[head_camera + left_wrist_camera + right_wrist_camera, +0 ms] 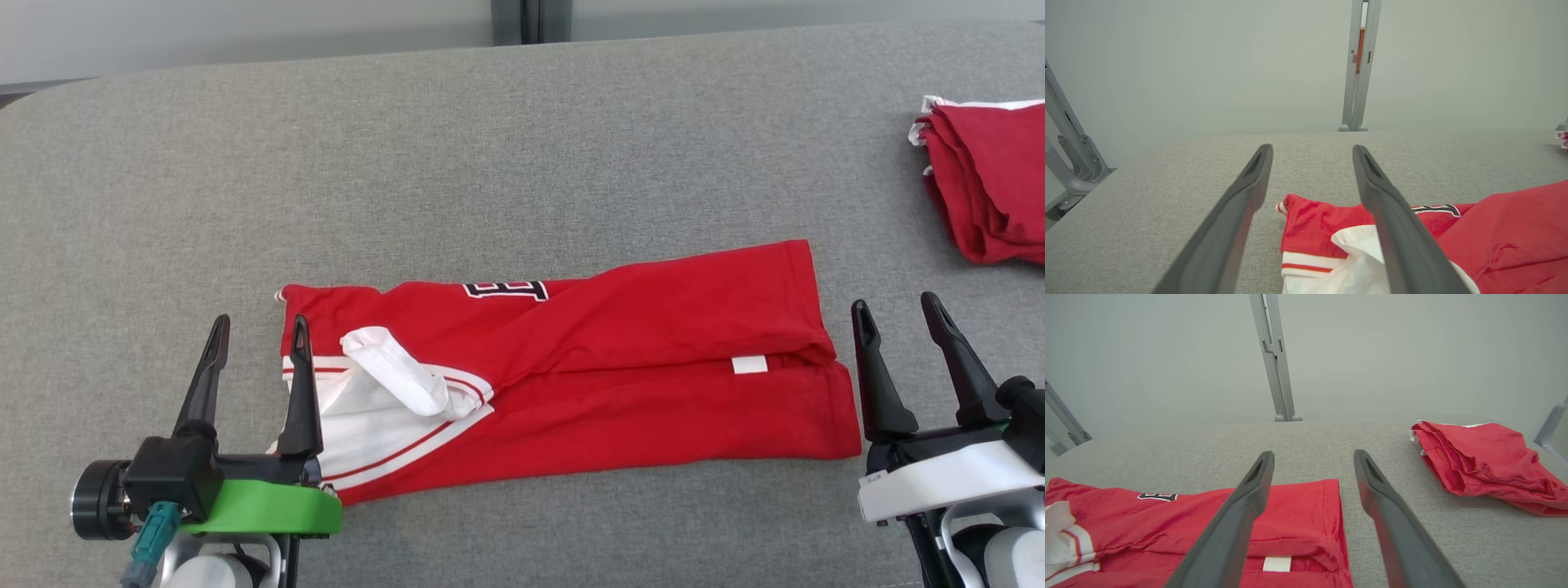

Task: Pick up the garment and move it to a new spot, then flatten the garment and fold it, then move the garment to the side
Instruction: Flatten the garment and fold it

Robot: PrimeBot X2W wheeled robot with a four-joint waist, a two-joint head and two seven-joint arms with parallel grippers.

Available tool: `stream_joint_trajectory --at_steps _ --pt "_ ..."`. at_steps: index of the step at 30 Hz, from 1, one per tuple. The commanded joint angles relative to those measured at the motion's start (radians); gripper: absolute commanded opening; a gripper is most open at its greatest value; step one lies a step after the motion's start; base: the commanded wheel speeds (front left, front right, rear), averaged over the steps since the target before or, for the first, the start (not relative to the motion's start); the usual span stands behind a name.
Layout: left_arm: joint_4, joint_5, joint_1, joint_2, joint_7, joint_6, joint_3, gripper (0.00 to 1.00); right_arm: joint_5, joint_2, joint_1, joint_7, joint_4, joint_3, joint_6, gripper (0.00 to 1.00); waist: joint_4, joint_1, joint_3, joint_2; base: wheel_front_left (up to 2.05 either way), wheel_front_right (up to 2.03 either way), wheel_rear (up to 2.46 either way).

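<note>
On my red garment [620, 351], black white-edged lettering [506, 290] shows at the far fold, half hidden; I cannot read it. Its white tag [749, 364] looks blank.

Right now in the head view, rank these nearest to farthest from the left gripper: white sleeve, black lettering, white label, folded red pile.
From the left gripper:
1. white sleeve, right beside it
2. black lettering, far edge of the garment
3. white label, garment's right end
4. folded red pile, far right
</note>
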Motion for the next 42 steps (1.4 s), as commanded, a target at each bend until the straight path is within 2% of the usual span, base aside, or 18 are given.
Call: stream_joint_trajectory --at_steps 1,12,19,25,30,32,33,37,42 --pt "-0.003 -0.003 0.012 0.007 0.002 0.003 -0.001 1.0 -0.002 -0.001 0.008 0.0 -0.005 -0.003 0.0 1.0 0.001 0.0 0.002 0.0 0.0 0.0 0.0" --pt "-0.03 0.009 -0.051 -0.005 -0.005 -0.012 -0.01 1.0 0.025 -0.027 -0.053 0.004 0.049 0.006 0.0 1.0 0.021 0.0 0.091 0.0 0.0 0.0 0.0" --pt "-0.025 0.024 -0.094 -0.019 -0.009 -0.032 -0.026 1.0 0.053 -0.051 -0.116 -0.012 0.217 0.026 0.0 1.0 0.041 0.0 0.15 0.0 0.0 0.0 0.0" --pt "-0.017 0.031 -0.104 -0.032 -0.012 -0.036 -0.034 1.0 0.089 -0.052 -0.133 -0.026 0.381 0.028 0.0 1.0 0.052 0.0 0.152 0.0 0.0 0.0 0.0" --pt "-0.01 0.03 -0.095 -0.037 -0.014 -0.039 -0.03 1.0 0.127 -0.046 -0.125 -0.018 0.482 0.077 0.0 1.0 0.05 0.0 0.14 0.0 0.0 0.0 0.0" --pt "-0.005 0.028 -0.09 -0.038 -0.012 -0.039 -0.027 1.0 0.147 -0.05 -0.135 -0.028 0.495 0.101 0.0 0.24 0.046 0.0 0.131 0.0 0.0 0.0 0.0" --pt "-0.002 0.028 -0.087 -0.038 -0.013 -0.04 -0.027 1.0 0.156 -0.052 -0.139 -0.036 0.495 0.113 0.0 0.0 0.045 0.0 0.126 0.0 0.0 0.0 0.0" --pt "0.011 0.024 -0.068 -0.039 -0.013 -0.039 -0.024 1.0 0.182 -0.081 -0.16 -0.088 0.481 0.12 0.0 0.0 0.038 0.0 0.089 0.0 0.0 0.0 0.0" --pt "0.025 0.02 -0.042 -0.041 -0.013 -0.035 -0.029 1.0 0.214 -0.117 -0.111 -0.116 0.448 0.062 -0.001 0.0 0.045 0.0 0.034 0.0 0.0 0.0 0.0"
